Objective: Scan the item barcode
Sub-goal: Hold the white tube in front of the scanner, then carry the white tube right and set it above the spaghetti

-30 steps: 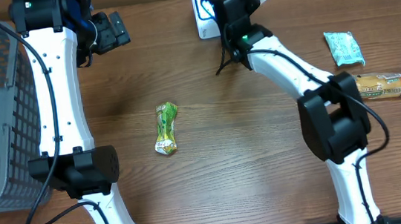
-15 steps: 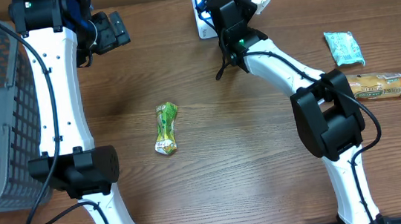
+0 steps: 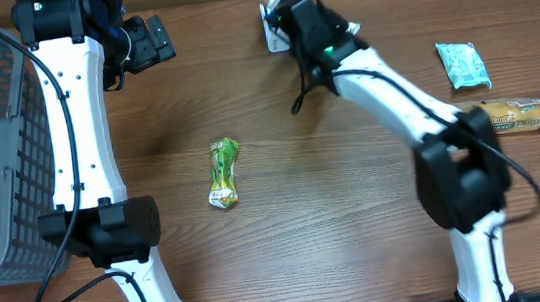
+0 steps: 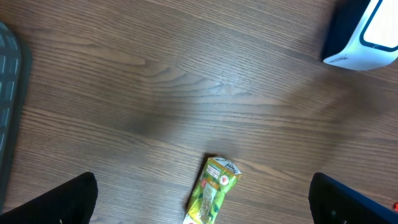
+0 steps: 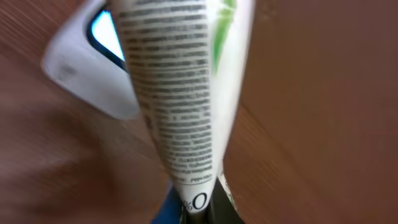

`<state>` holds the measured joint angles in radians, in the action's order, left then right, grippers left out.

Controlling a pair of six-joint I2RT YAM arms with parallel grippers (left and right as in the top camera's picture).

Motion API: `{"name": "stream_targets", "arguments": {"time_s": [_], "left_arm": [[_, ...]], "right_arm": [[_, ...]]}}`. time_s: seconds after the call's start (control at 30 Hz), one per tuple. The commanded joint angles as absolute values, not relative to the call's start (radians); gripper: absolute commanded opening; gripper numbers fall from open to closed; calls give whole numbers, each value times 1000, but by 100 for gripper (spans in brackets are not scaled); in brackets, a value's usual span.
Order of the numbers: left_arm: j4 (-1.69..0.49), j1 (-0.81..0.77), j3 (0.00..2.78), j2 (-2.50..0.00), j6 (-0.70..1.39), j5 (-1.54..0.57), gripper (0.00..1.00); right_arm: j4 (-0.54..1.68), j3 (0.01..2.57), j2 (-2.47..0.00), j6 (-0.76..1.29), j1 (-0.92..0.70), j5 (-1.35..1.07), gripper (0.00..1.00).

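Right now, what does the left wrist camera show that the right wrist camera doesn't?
Only the left wrist view shows the crumpled green snack packet lying on the brown wooden table and the grey plastic basket's edge. Only the right wrist view shows the white printed packet pinched in the right end effector, close to the lens. Both show the white-and-blue barcode scanner and the table.

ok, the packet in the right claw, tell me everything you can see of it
The packet is a white, glossy-looking wrapper covered in lines of small black print, with a green patch along one edge and a large 0 near its pinched end. The right claw is shut on that end, holding it close to the white scanner with its blue window. From overhead only a gold-and-white tip shows past the claw. No barcode is visible.
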<state>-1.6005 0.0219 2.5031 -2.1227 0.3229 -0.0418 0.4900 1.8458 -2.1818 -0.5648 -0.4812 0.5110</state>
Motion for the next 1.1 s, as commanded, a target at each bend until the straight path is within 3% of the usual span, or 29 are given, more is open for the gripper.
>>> {"name": "stream_targets", "arguments": {"time_s": [0.0, 0.27, 0.7, 0.83, 1.07], "left_arm": [[-1599, 23, 2522, -2108, 337, -44, 99], [-1599, 23, 2522, -2108, 337, -44, 100], [-1599, 23, 2522, -2108, 337, -43, 100], [-1599, 23, 2522, -2108, 337, -44, 100], [-1599, 23, 2522, -2108, 337, -44, 99]], "right_arm": [[606, 1885, -1898, -215, -430, 274, 4], [862, 1885, -1735, 339, -233, 8, 4], [1036, 1693, -1809, 1085, 104, 14, 4], [998, 1573, -1813, 1230, 138, 81, 4], [903, 1436, -1814, 1234, 153, 195, 12]]}}
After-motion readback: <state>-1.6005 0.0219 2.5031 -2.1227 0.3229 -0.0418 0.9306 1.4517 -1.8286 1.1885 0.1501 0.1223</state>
